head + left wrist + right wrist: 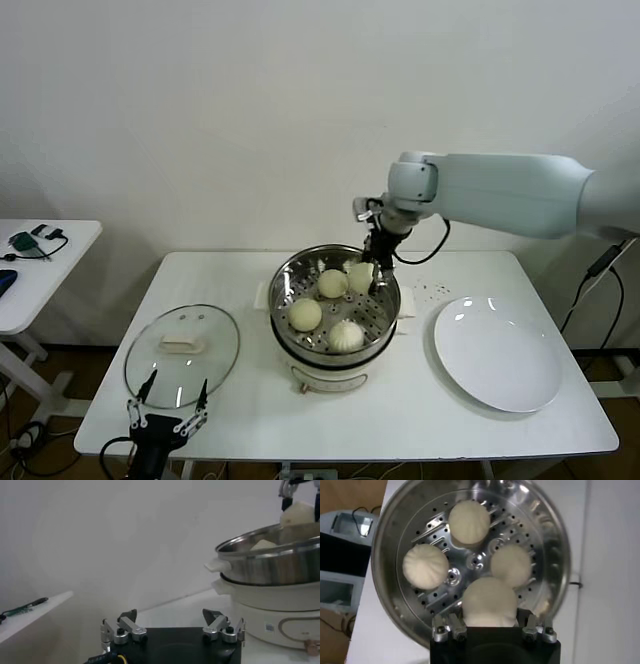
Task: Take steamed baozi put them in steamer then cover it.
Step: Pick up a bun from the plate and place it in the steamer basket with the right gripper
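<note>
1. The right gripper [372,277] hangs over the far right side of the steamer [334,300], its fingers clamped on a baozi [361,277].
2. The right wrist view looks straight down: the held baozi [489,602] sits between the fingers [441,628] over the perforated tray, with three more baozi [469,522] spread across the tray.
3. The head view shows those three inside the steamer, near the held one.
4. The left wrist view catches the steamer [280,567] from the side, the held baozi [299,513] above its rim.
5. The left gripper [168,418] hangs at the table's [250,410] near edge, left of the steamer, its fingers spread apart.
6. A glass lid [182,354] lies left of the steamer; a white plate [497,353] lies to its right.
</note>
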### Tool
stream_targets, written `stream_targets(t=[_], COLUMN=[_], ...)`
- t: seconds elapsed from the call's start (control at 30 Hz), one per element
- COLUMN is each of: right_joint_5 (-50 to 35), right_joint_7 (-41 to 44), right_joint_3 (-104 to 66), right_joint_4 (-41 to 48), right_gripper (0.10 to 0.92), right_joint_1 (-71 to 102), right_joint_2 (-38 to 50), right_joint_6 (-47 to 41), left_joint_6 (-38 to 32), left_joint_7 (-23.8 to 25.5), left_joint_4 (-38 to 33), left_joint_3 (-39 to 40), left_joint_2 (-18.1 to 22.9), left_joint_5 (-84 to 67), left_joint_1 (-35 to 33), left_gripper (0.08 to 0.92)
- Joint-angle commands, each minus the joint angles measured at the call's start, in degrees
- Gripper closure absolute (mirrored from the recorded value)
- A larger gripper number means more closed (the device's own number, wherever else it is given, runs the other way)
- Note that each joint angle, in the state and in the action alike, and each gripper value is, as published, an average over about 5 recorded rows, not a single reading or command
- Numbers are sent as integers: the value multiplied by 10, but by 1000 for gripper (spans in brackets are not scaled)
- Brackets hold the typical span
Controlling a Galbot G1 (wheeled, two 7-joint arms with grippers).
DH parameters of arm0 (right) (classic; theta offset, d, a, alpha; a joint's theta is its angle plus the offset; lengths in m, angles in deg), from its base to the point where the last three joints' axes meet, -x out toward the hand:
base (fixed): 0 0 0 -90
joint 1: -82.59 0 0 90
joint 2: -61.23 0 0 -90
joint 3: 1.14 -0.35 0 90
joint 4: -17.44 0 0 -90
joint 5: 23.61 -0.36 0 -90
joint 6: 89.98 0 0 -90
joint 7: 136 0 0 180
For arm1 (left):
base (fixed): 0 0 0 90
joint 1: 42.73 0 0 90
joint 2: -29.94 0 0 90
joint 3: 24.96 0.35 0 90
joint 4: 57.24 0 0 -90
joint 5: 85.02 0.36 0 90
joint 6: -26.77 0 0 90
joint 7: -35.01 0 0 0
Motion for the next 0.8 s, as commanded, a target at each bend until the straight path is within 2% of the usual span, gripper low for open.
stream_targets(t=[0.03,0.4,0.63,0.8], right_joint_5=[7,25,25,33], right_joint_7=[-21,-22,-21,-12], right_joint_3=[19,8,-9,-27], right_joint_4=[9,16,8,2], right_gripper=[332,327,215,203], right_joint_1=[48,46,42,23], right_joint_2=[-31,-2,7,24], right_joint_6=[-11,-10,-8,8], left_joint_6=[-1,-1,-1,-1], left_joint_7=[0,1,1,0], left_joint_4=[8,14,14,14], left_joint_3=[0,3,4,3], left_joint_2=[-1,-1,-1,-1], left_joint_5=[-3,-1,2,2], left_joint_1=[2,4,4,5], left_gripper=[177,177,177,177])
